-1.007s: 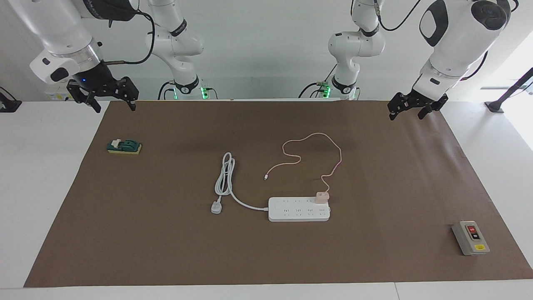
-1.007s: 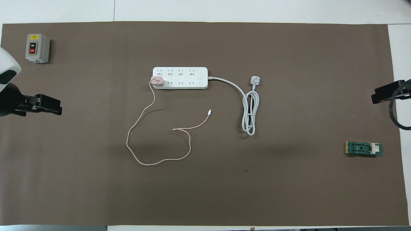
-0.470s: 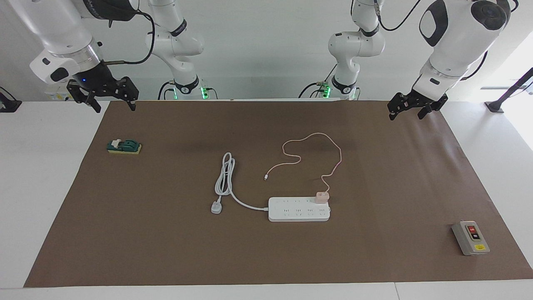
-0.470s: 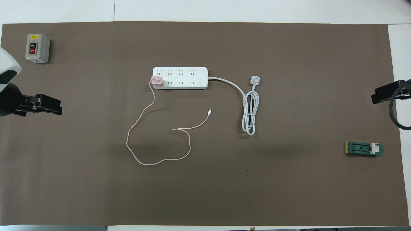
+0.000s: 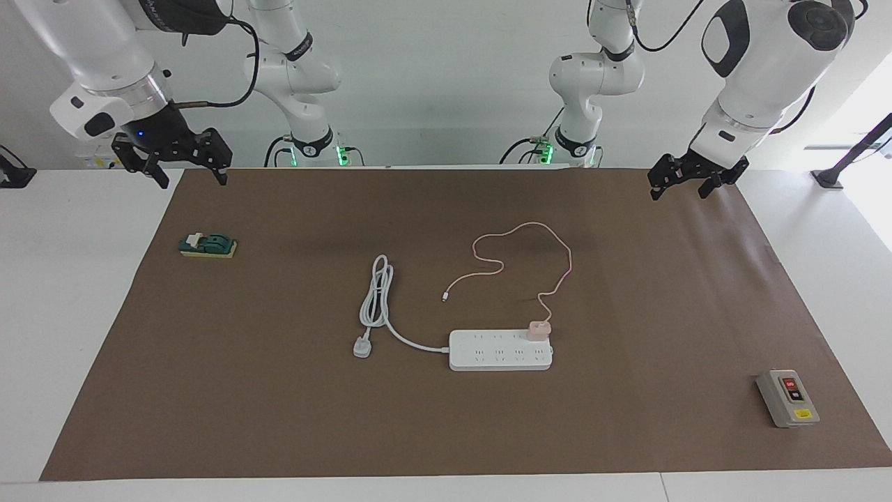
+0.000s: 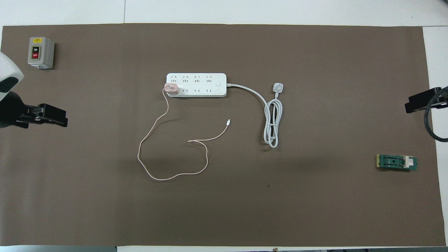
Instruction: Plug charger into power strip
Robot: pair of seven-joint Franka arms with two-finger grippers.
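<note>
Charger, a small pale pink cube (image 5: 539,330), sits on the long flat white power strip (image 5: 500,351) mid-desk; the left gripper (image 5: 690,183) and right gripper (image 5: 187,167) hang wide and empty. Overhead view: confirm seating, avoid the thin pink cable (image 6: 154,131).

The white table (image 5: 63,293) carries a brown mat (image 5: 279,404); under the right gripper (image 5: 187,167) lies a green, perhaps switch-like, block (image 5: 208,245).

Overhead cuts off both arms at the frame edges: only the left gripper (image 6: 52,117) and part of the right gripper (image 6: 420,103) show. Charger (image 5: 539,330) prongs hidden, probably seated in the power strip (image 5: 500,350). Socket markings too small.
</note>
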